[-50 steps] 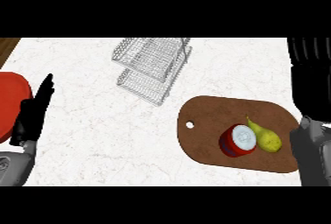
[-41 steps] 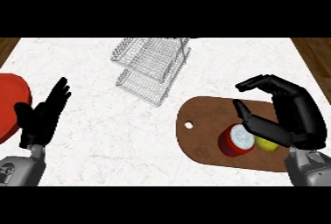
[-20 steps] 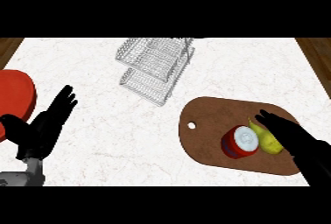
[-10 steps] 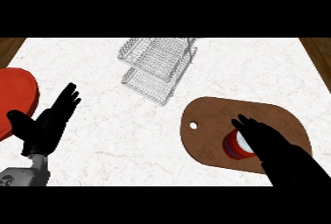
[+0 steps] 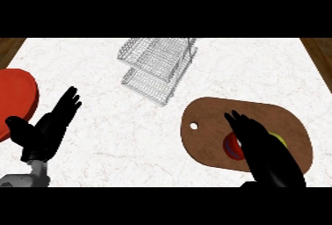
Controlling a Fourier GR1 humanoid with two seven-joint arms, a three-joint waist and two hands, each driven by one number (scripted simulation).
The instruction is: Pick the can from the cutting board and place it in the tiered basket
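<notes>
The right hand lay over the right half of the board, coming in from the lower edge with its fingers stretched out straight and pointing up and to the left. It was open and had hold of nothing that could be seen. Under it sat the can, of which only a red sliver with a dark rim showed at the hand's left side; whether the palm touched the can could not be told. At the hand's right side a small patch of a yellow-green fruit peeped out, also on the board and close to the can.

The board was a brown oval with a small white hole near its left end, lying on the white marbled desk at the right.

Up and to the left of the board, well apart from it, stood the wire basket, its two tiers stepped toward the far edge of the desk.

The left hand showed at the lower left, open, fingers straight and raised, the thumb out to the left, holding nothing. Just beside it, at the left edge, lay a red plate, partly cut off by the view.
</notes>
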